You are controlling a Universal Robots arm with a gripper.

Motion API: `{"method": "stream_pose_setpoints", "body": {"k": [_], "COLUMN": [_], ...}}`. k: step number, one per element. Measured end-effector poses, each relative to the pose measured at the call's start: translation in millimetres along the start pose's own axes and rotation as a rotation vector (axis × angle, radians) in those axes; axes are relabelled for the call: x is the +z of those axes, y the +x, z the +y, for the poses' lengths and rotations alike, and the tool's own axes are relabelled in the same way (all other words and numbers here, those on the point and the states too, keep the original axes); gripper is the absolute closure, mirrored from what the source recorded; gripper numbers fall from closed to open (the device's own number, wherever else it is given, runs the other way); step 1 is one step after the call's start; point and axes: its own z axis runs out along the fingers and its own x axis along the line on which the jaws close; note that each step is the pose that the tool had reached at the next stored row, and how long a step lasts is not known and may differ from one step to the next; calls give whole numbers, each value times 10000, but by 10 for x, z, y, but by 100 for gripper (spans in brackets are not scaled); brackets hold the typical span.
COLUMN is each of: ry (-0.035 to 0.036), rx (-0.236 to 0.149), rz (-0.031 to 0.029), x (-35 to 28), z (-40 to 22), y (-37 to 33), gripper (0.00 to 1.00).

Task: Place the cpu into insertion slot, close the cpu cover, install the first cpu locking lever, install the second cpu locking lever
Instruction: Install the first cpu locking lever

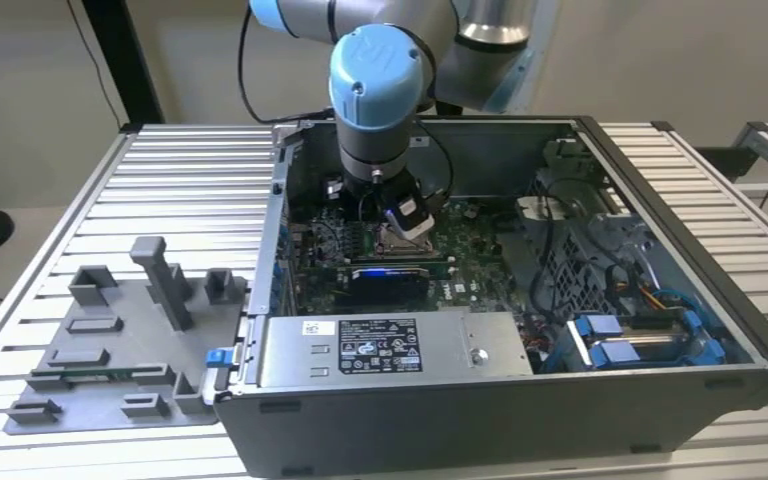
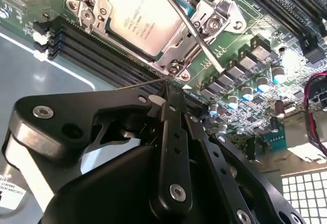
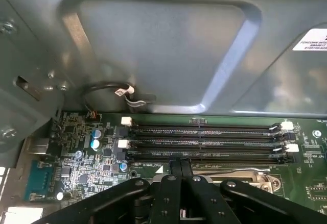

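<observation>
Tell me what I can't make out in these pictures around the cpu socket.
1. Exterior view: the insertion slot is mostly hidden under the pincer.
2. Second wrist view: the cpu and a locking lever are cut off by the picture's edge.
3. First wrist view: the cpu cover shows as a sliver; the pincer blocks the rest.

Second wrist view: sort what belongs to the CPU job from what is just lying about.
Job in hand: cpu, cpu cover, locking lever, gripper.

Just lying about: memory slots, capacitors, red cable.
</observation>
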Motion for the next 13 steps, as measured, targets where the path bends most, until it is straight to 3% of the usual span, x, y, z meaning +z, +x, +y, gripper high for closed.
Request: {"method": "stream_pose_setpoints", "body": {"k": [6,13], "ry": [-22,-104], "rx": [1,5], "rz": [0,-2], "x": [22,40], "z": [-9,-16], "y": [-31,-89], "gripper": [100,100]}}
